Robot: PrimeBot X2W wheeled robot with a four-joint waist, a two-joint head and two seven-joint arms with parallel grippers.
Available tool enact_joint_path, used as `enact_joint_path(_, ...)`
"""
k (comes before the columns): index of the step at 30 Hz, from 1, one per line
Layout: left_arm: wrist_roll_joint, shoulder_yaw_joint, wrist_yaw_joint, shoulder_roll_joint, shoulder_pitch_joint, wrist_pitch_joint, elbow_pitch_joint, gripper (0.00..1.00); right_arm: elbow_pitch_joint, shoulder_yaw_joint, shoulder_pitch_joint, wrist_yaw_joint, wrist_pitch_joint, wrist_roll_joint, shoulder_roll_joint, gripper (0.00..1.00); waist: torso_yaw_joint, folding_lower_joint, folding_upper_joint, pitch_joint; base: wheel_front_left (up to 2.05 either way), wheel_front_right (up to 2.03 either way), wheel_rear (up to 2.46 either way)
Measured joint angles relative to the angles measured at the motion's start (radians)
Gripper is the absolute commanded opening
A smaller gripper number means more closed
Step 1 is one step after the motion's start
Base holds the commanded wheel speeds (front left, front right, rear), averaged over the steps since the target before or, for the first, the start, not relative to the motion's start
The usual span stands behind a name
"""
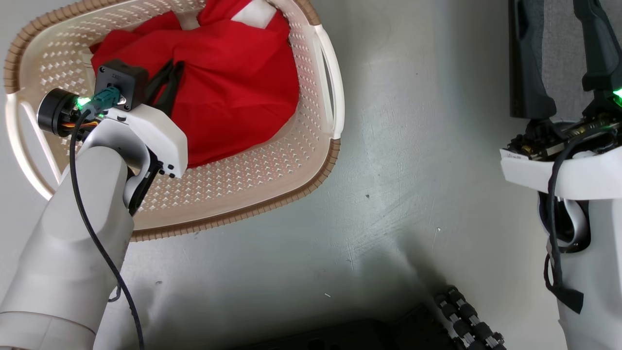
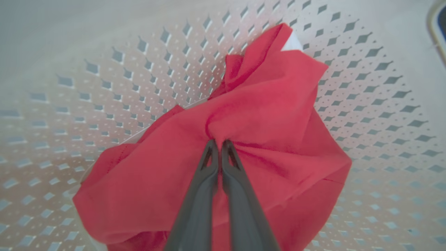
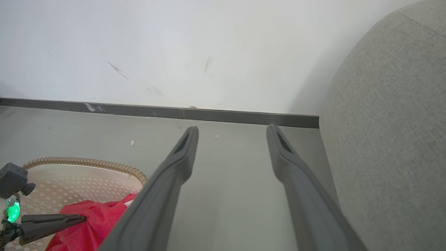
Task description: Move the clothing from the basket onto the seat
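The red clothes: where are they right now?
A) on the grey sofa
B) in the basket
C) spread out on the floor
B: the red clothes lie bunched inside the basket, and the left gripper is pinched shut on a fold of them.

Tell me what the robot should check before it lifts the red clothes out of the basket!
1. Left tool shut on the clothing: ok, red fabric bunches at its tips.
2. All of it caught: cannot tell, the folds blend together.
3. Clothing free of the basket wall: cannot tell.
4. Right tool open, holding nothing: ok.
5. Seat nearby: ok, grey, beside the right tool.
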Motion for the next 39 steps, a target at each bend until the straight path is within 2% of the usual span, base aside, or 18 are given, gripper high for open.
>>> enact_joint_path(23, -0.080, 0.015, 0.000, -0.049, 0.077, -0.149, -0.102, 0.00, 0.073, -0.025, -0.054, 0.000, 0.000, 0.002, -0.002, 1.00, 0.050, 0.0001, 0.0000, -0.147, 0.00, 0.00, 0.00)
enact_joint_path(39, -0.116, 0.059, 0.000, -0.052, 0.226, -0.170, -0.184, 0.00, 0.141, -0.018, -0.043, 0.000, 0.000, -0.030, -0.004, 1.00, 0.089, 0.0001, 0.0000, -0.319, 0.00, 0.00, 0.00)
